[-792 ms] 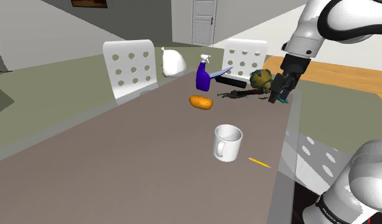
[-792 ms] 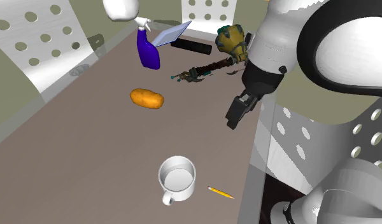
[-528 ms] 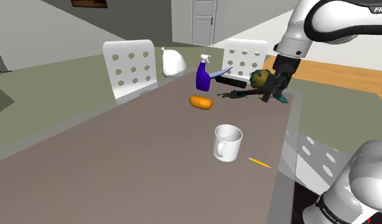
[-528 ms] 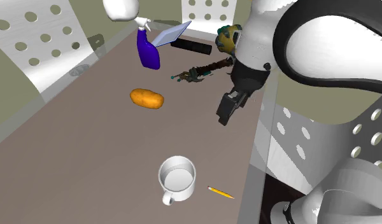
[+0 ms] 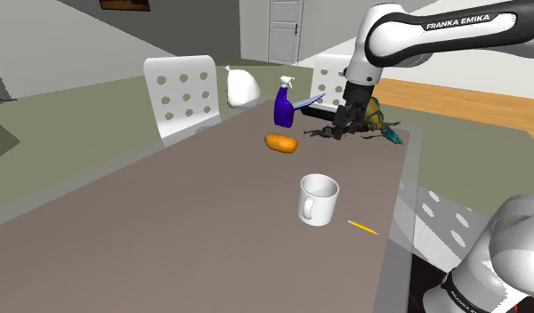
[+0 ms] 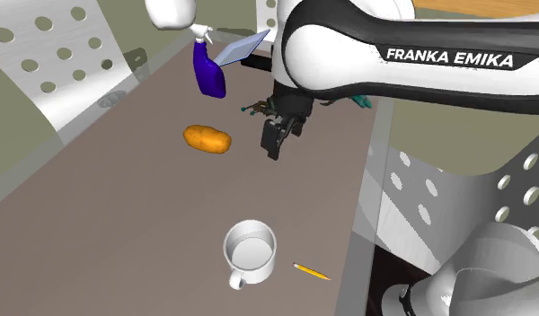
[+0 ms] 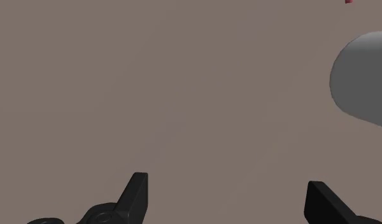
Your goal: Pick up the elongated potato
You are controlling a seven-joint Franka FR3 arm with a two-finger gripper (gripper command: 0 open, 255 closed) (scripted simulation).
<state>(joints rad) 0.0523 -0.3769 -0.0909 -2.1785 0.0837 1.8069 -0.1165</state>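
Observation:
The elongated potato is orange-brown and lies on its side on the brown table top, apart from everything else. My black gripper hangs above the table to the second exterior view's right of the potato, a short way off and not touching it. In the wrist view its fingers stand wide apart over bare table, with nothing between them, so the gripper is open.
A white mug and a yellow pencil lie nearer the stand. Behind the potato stand a blue spray bottle, a black box, dark twiggy clutter and a mottled ball. White chairs flank the table.
The arm has swung toward the shoulder view's left, carrying the gripper from the table's right edge in over the table, closer to the potato. The fingers stay apart.

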